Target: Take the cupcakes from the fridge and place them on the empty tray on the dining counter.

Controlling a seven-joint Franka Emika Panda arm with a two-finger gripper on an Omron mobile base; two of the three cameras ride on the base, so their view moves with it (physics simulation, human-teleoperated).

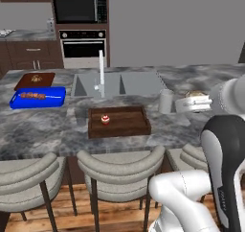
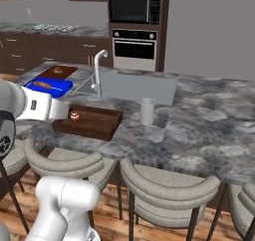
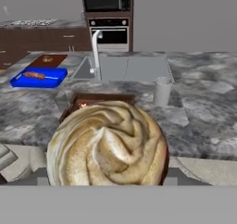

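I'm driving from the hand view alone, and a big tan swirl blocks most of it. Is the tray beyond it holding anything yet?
Observer: Yes. The left base view shows a red-topped cupcake standing inside the tray, in its left half.
Operator: And the tan swirl?
Observer: That is the tan cupcake, gripped in the end effector.
Operator: Am I over the tray?
Observer: Not yet, it seems. The two base views together put the end effector short of the tray, nearer the stools.
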